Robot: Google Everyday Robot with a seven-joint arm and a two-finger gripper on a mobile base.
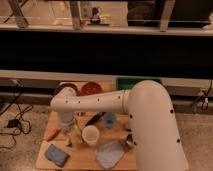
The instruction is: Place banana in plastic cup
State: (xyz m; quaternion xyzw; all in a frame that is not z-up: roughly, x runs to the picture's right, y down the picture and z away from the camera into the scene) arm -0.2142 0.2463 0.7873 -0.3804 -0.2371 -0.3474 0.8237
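- Table (87, 164): small, wooden, set below a dark window wall. The white arm (100, 101) reaches across it from 4 o'clock.
- Gripper (69, 131): points down over the table's left half, at 9 o'clock of the white cup. Its fingers stand apart and are not clamped on anything.
- Banana (75, 138): pale yellow, lying on the table just beside the gripper, between the carrot and the white cup. Whether it touches the gripper cannot be told. It is outside both cups.
- White cup (90, 135): upright near the table's middle, at 3 o'clock of the banana and just beside it.
- Carrot (52, 134): orange, at 9 o'clock of the banana, by the left edge.
- Blue cup (109, 119): upright, at 1 o'clock of the white cup.
- Dark utensil (94, 119): tilted, at 12 o'clock of the white cup.
- Sponge (56, 155): blue, in the 7 o'clock corner.
- Cloth (110, 153): pale blue, at 5 o'clock of the white cup.
- Red bowl (91, 88) and dark plate (65, 89): at the far edge, at 12 and 11 o'clock.
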